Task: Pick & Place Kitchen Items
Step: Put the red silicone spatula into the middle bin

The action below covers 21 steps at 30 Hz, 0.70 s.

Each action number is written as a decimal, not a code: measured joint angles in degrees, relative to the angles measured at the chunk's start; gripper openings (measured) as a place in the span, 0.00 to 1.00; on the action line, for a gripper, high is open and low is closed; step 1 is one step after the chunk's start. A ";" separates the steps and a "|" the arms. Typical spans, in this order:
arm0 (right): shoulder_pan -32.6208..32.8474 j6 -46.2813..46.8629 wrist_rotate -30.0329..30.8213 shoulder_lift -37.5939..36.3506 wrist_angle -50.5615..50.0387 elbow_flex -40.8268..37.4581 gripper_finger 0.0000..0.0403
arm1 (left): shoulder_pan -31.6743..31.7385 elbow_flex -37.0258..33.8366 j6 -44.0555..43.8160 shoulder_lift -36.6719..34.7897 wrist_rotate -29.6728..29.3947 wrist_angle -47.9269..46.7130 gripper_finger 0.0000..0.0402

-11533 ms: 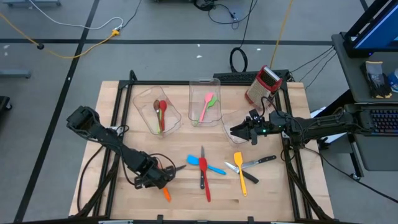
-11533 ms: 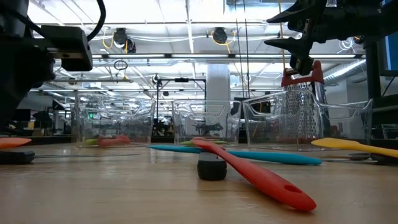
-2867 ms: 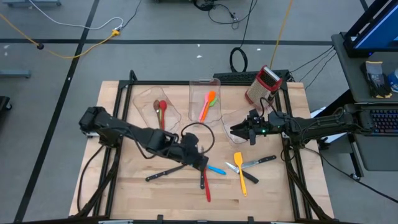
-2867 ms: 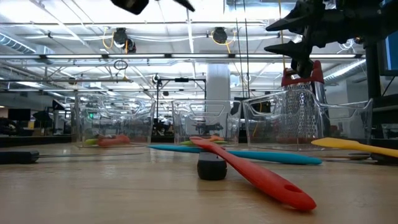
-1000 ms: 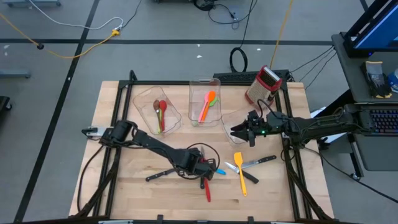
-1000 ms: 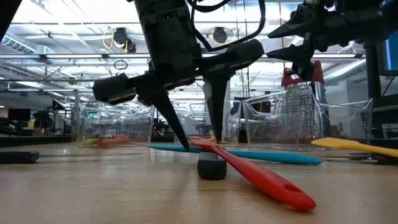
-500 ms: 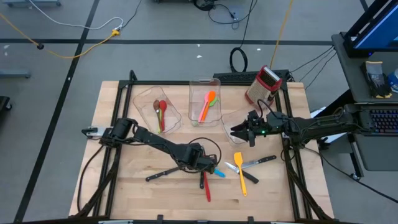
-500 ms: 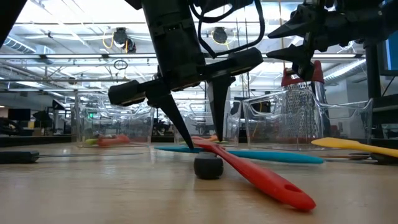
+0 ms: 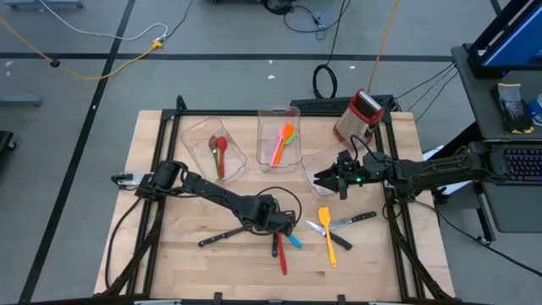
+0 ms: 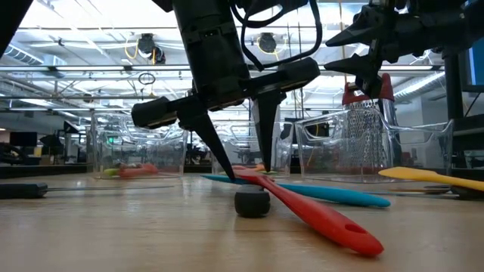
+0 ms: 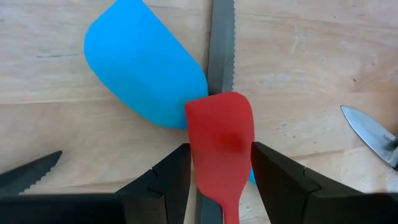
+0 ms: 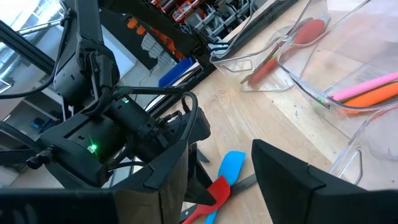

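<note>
My left gripper (image 9: pixel 278 227) reaches down into a crossed pile at mid-table: a red spatula (image 9: pixel 282 256), a blue spatula (image 9: pixel 293 240) and a black-handled knife (image 9: pixel 276 246). In the left wrist view the red spatula's head (image 11: pixel 221 127) fills the gap between the fingers, lying over the blue head (image 11: pixel 143 74) and the serrated blade (image 11: pixel 222 43). My right gripper (image 9: pixel 326 180) hangs open over the right bin (image 9: pixel 315 174) and holds nothing. My left gripper has the red spatula's head between its two part-open fingers (image 11: pixel 194 149), not yet pinched. The fingers (image 10: pixel 223 166) come steeply from above and stand across the spatula. The spatula lies on the knife and the table, its handle (image 10: pixel 325 223) toward the near edge.
A yellow spatula (image 9: pixel 327 235) and two knives (image 9: pixel 349 222) lie right of the pile, another knife (image 9: pixel 222 236) left of it. The left bin (image 9: pixel 203 152) holds spoons, the middle bin (image 9: pixel 264 135) coloured utensils. A red-topped grater (image 9: pixel 359 116) stands at the back right.
My left gripper has moved a good way toward the table's right edge, its fingers now around the red spatula's head. The blue spatula has turned on the table, its handle swinging toward the near edge. The knife's handle has slid a little to the left.
</note>
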 joint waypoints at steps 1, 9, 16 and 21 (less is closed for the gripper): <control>0.00 0.00 0.00 0.00 -0.01 0.00 0.42 | 0.00 0.00 0.00 0.00 -0.01 0.00 0.42; 0.00 0.00 0.00 0.00 0.00 0.00 0.42 | 0.00 0.00 0.33 0.00 -0.55 0.09 0.24; 0.00 0.00 0.00 0.00 -0.01 0.00 0.42 | 0.00 0.00 1.20 -0.11 -1.09 0.11 0.11; -0.01 0.00 0.00 0.00 0.01 0.00 0.42 | 0.00 0.02 1.16 -0.12 -2.08 0.15 0.05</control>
